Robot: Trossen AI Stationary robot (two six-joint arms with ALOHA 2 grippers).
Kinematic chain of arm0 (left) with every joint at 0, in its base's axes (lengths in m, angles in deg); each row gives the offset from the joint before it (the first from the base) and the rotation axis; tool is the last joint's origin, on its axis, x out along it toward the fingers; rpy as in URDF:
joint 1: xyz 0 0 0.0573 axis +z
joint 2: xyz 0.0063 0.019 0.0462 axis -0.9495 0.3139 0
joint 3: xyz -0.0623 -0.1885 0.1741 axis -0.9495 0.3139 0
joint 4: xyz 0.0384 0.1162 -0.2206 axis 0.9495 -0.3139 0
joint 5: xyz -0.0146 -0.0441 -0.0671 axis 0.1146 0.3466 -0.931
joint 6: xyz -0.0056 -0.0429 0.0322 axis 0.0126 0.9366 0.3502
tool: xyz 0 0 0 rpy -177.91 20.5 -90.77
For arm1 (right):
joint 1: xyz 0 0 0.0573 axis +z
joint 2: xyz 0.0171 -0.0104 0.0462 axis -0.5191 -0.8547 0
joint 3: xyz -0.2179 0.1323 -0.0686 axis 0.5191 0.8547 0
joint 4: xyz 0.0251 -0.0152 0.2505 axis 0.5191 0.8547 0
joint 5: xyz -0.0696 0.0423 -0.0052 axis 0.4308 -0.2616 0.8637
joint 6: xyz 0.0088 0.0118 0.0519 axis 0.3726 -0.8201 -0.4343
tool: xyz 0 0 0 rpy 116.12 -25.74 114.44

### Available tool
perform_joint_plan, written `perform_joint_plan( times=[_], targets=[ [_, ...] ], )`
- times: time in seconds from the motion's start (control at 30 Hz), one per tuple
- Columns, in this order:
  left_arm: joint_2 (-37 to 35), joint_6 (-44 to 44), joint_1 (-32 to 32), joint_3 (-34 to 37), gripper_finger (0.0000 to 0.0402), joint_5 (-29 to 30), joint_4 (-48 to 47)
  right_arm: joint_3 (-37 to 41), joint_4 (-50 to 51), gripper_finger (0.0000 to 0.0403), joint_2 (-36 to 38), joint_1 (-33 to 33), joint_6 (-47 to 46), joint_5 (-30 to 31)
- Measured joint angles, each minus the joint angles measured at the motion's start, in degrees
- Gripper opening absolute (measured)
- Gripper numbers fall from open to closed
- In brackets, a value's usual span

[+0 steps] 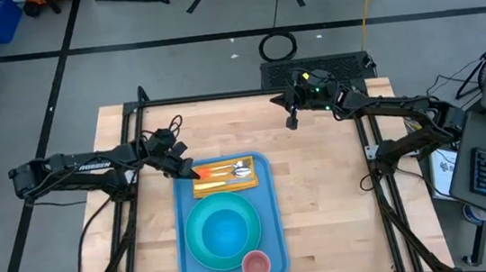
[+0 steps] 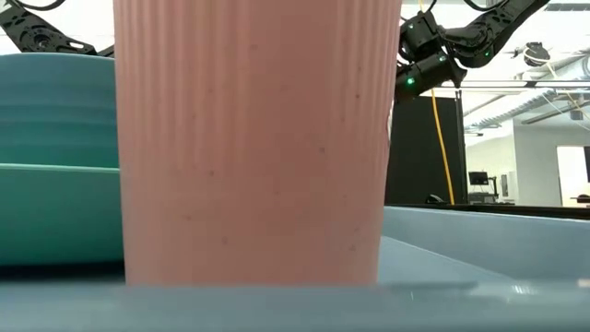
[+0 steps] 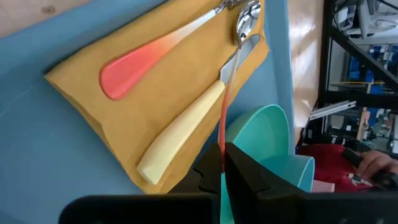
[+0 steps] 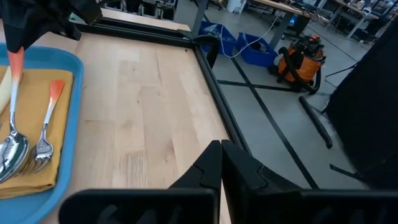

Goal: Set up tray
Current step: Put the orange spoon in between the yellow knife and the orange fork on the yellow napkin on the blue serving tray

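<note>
Orange-handled cutlery is pinched in the closed left pincer over the yellow napkin on the tray, mid-bench, seemingly for laying beside its mates (right pincer shut, idle).

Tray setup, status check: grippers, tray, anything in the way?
Left gripper shut on an orange utensil handle over the napkin. Right gripper shut, parked at the far edge. Tray holds plate, cup. Nothing blocking.

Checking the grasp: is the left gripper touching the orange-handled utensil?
Touching. In the left wrist view, the left gripper has its fingers closed on the thin orange-handled utensil, lying over the yellow napkin.
</note>
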Motion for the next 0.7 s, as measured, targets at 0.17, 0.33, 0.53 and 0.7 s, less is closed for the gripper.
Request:
perform_joint_plan(
  times=[0.17,0.33,0.53,0.7],
  targets=[
    [0.0,-0.4,0.0,0.0,0.0014,0.2,0.0,0.0,0.0,0.0000,0.0,0.0,-0.1,0.0],
    [0.0,-0.2,0.0,0.0,0.0037,0.4,0.0,0.0,0.0,0.0000,0.0,0.0,-0.1,0.0],
    [0.0,0.1,0.0,0.0,0.0040,0.7,0.0,0.0,0.0,0.0000,0.0,0.0,-0.1,0.0],
    [0.0,0.3,0.0,0.0,0.0041,1.4,0.0,0.0,0.0,0.0000,0.0,0.0,-0.1,0.0]
  ],
)
